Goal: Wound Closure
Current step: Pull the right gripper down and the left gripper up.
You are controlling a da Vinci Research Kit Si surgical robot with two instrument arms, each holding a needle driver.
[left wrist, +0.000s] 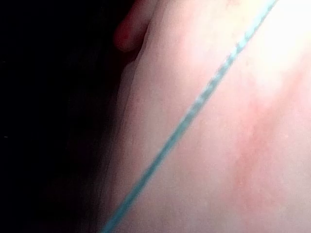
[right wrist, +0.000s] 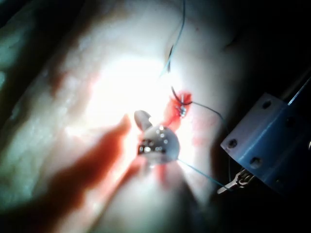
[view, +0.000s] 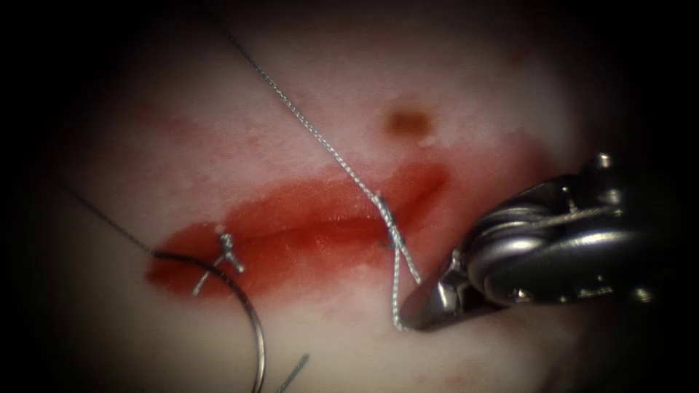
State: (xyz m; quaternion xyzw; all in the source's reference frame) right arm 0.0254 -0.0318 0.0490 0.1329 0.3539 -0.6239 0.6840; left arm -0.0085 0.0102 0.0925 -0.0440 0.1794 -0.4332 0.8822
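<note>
The tissue has a red cut running across it. A tied stitch with short ends sits at the cut's left end. A second stitch crosses the cut right of centre. Its long thread runs taut up to the left. A short strand drops to my right tool, whose jaws are shut on that thread below the cut. The curved needle lies free on the tissue at the lower left, held by neither tool. In the right wrist view, a taut thread leads to the left tool.
Red fluid pools along the cut and stains its lower edge. A brown spot marks the tissue above the cut's right end. A cut thread end lies beside the needle. A blurred thread crosses pale tissue in the left wrist view.
</note>
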